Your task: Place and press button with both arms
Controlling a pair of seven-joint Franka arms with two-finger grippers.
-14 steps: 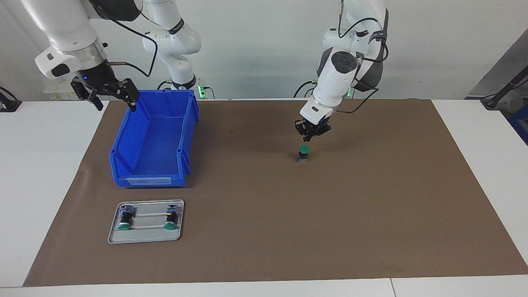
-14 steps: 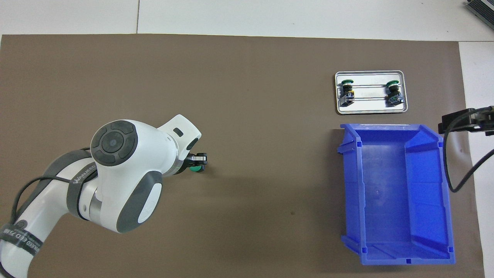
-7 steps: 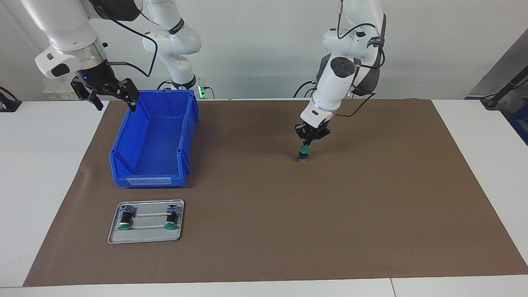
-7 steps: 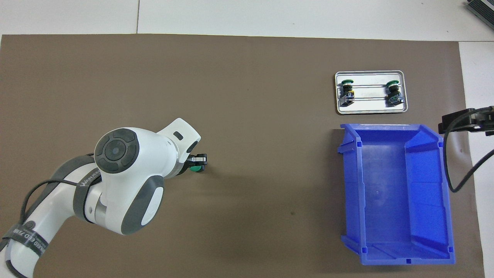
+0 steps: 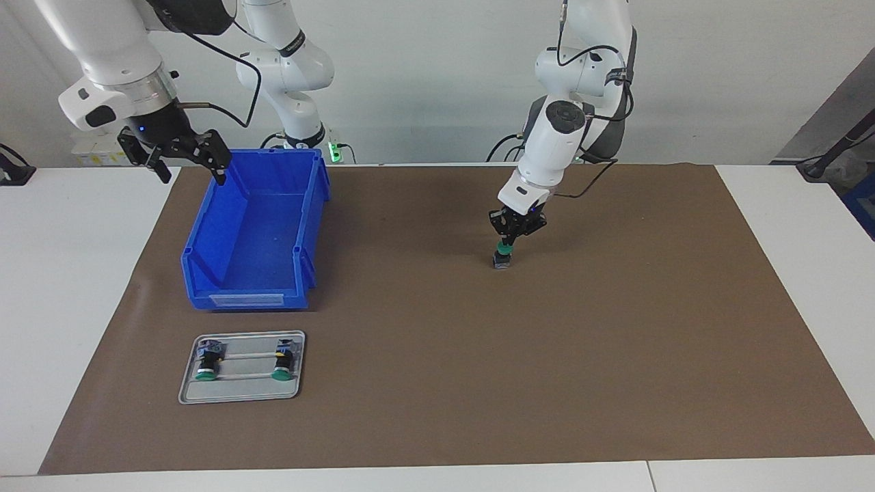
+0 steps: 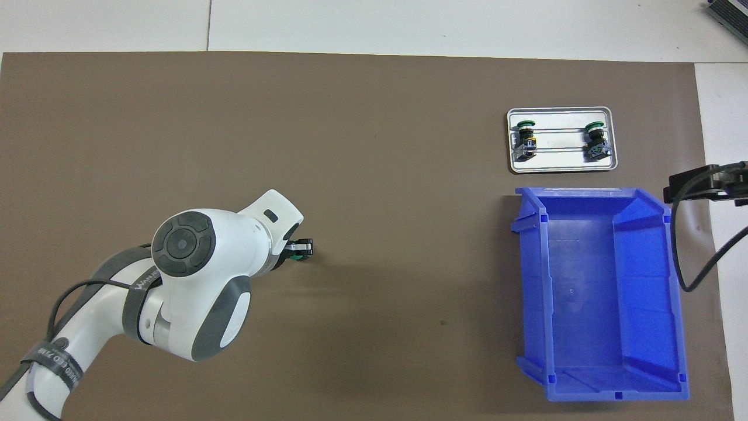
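The button (image 5: 503,259) stands upright on the brown mat (image 5: 615,328), toward the left arm's end of the table. Its green cap (image 6: 297,255) peeks out under the left gripper. My left gripper (image 5: 506,243) is shut and points straight down, its fingertips resting on top of the green cap. From overhead, the left gripper (image 6: 302,247) covers most of the button. My right gripper (image 5: 183,156) hangs open and holds nothing. It is over the rim of the blue bin nearest the right arm's end, and that arm waits. Only part of the right gripper (image 6: 695,182) shows in the overhead view.
A blue bin (image 5: 205,239) (image 6: 648,280) sits at the right arm's end of the mat. Farther from the robots than the bin lies a metal tray (image 5: 239,391) (image 6: 561,162) holding two more green-capped buttons on their sides.
The left gripper has come down from just above the button until its shut fingertips rest on the green cap. The right arm has not moved.
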